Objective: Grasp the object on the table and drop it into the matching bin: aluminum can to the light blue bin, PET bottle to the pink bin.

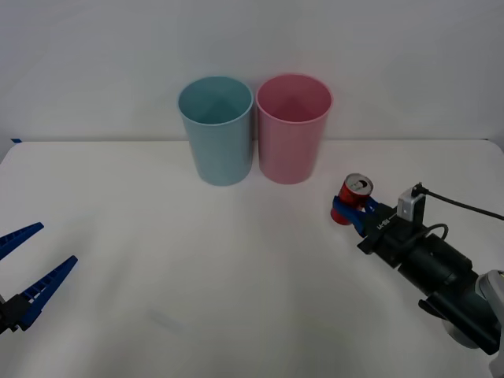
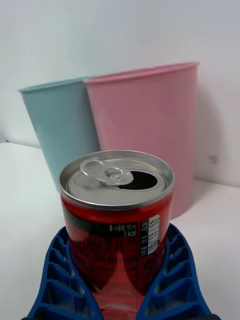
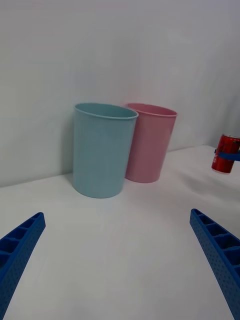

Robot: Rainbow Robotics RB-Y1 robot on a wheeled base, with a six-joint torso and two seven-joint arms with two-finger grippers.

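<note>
The aluminum can, red with a silver top and pull tab, is held upright above the right of the white table, a little in front of the pink bin. My right gripper is shut on the can, one blue finger on each side of the can in the right wrist view. The light blue bin stands just left of the pink one, both at the back centre. My left gripper hangs open and empty over the table's front left.
Both bins are open-topped and nearly touch each other. A pale wall rises right behind them. The left wrist view shows the light blue bin, the pink bin and the held can farther off.
</note>
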